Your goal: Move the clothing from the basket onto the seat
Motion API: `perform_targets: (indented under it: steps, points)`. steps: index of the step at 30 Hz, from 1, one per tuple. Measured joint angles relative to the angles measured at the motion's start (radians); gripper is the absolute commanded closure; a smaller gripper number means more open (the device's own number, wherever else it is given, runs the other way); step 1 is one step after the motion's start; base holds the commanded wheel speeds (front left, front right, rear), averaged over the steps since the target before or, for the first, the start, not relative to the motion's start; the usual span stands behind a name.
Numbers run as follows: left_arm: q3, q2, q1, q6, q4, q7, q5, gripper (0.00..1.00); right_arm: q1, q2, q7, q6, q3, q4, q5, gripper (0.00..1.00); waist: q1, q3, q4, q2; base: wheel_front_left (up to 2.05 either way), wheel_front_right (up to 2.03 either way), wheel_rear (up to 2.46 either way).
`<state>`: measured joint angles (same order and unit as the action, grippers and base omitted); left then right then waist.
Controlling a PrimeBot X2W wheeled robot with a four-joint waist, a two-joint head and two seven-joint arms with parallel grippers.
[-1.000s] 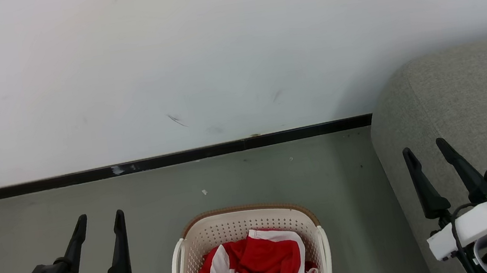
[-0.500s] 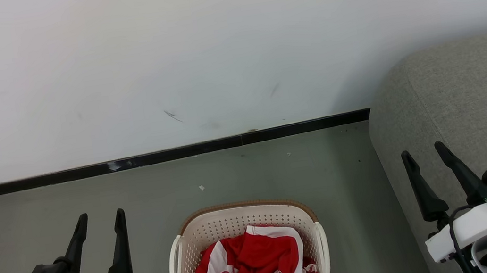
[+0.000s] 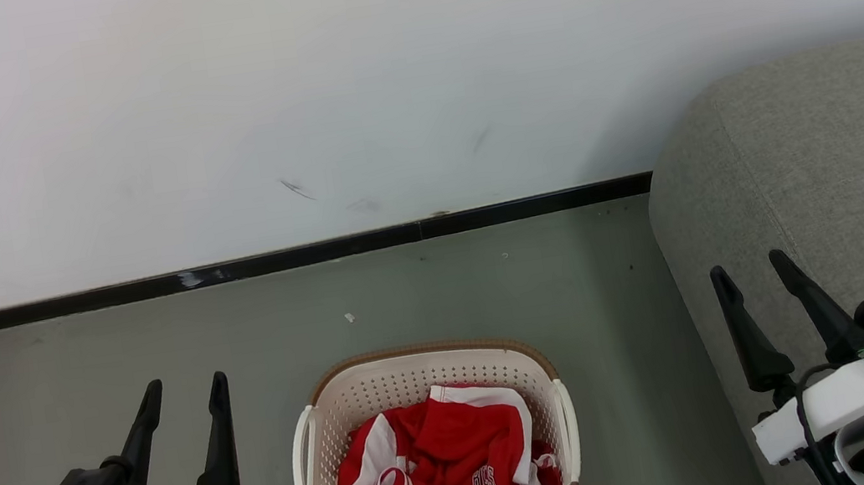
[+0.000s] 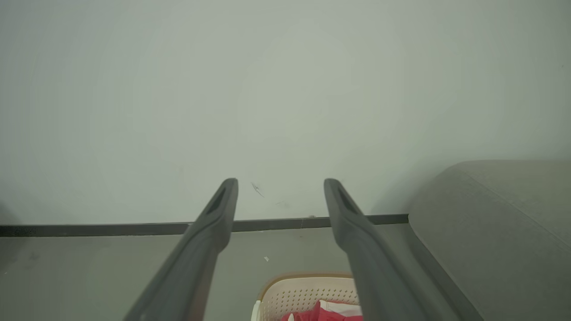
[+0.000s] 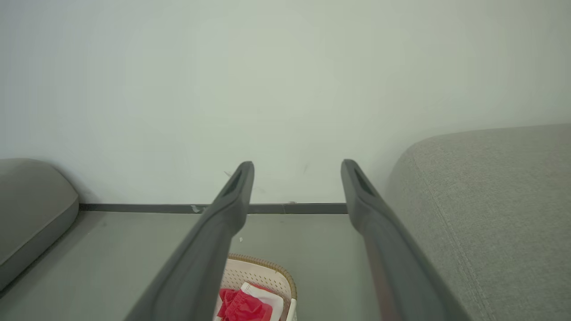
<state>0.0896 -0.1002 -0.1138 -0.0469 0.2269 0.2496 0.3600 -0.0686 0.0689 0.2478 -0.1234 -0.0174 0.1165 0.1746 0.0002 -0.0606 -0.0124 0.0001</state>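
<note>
The cream basket [image 3: 384, 380] stands on the grey floor at the bottom centre of the head view, holding crumpled red clothing [image 3: 448, 477] with white trim and lettering. The grey seat [image 3: 835, 160] rises at the right, its rounded edge close to the basket. My left gripper [image 3: 184, 385] is open and empty, left of the basket. My right gripper [image 3: 748, 266] is open and empty above the seat's edge. The left wrist view shows the basket [image 4: 303, 292], the clothing [image 4: 330, 312] and the seat [image 4: 499, 223]. The right wrist view shows the basket [image 5: 263, 272], clothing [image 5: 243, 307] and seat [image 5: 486, 209].
A pale wall [image 3: 374, 73] with a dark skirting strip [image 3: 274, 259] runs behind the basket. Bare floor [image 3: 77, 360] lies left of the basket. A second grey cushion [image 5: 31, 209] sits at the far left of the right wrist view.
The whole head picture has shifted up a little, so the camera tilted down and more of the basket shows. Both grippers hold the same open pose.
</note>
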Motion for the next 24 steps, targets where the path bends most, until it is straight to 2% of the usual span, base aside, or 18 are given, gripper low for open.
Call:
perform_targets:
  steps: [24]
  points:
    - [0.004,-0.017,-0.08,-0.019,0.018,0.0,-0.028,0.0,-0.04,-0.014,0.0,0.0,0.026,-0.08,0.01,0.0,0.0,-0.139,-0.047,0.0,0.0,0.0,0.0]
